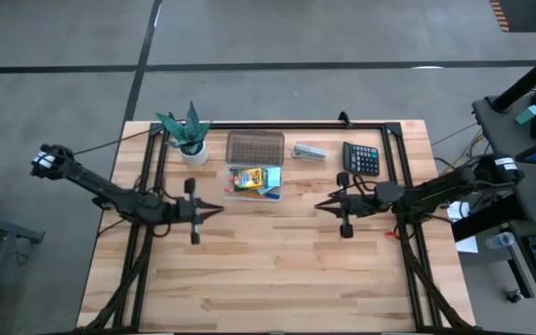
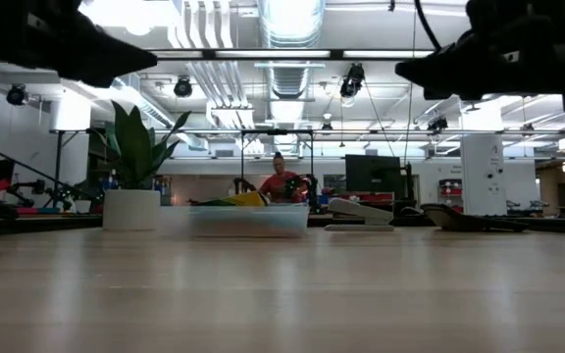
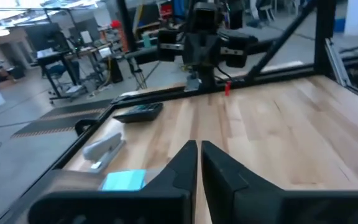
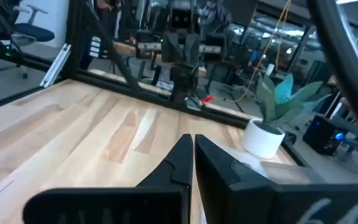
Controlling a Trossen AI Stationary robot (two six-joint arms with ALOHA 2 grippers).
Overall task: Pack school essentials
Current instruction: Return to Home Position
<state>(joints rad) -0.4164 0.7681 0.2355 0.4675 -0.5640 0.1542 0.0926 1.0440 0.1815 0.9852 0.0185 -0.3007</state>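
The school essentials lie in a clear box (image 1: 254, 180) at the table's far middle. Among them are a yellow-green crayon box (image 1: 246, 177) and a light-blue notepad (image 1: 273, 177), which also shows as the notepad (image 3: 124, 180) in the left wrist view. In the low view the box (image 2: 248, 218) rests flat on the table. My left gripper (image 1: 220, 211) hovers above the table just near-left of the box, shut and empty, pointing level toward the right; its tips (image 3: 199, 147) meet. My right gripper (image 1: 319, 205) faces it from the right, also shut (image 4: 193, 139) and empty.
A potted plant (image 1: 191, 133) stands left of the box. A brown-tinted lid or tray (image 1: 254, 146) lies just behind the box. A grey stapler (image 1: 309, 152) and a black calculator (image 1: 361, 158) lie to its right. The near half of the wooden table (image 1: 268, 279) is bare.
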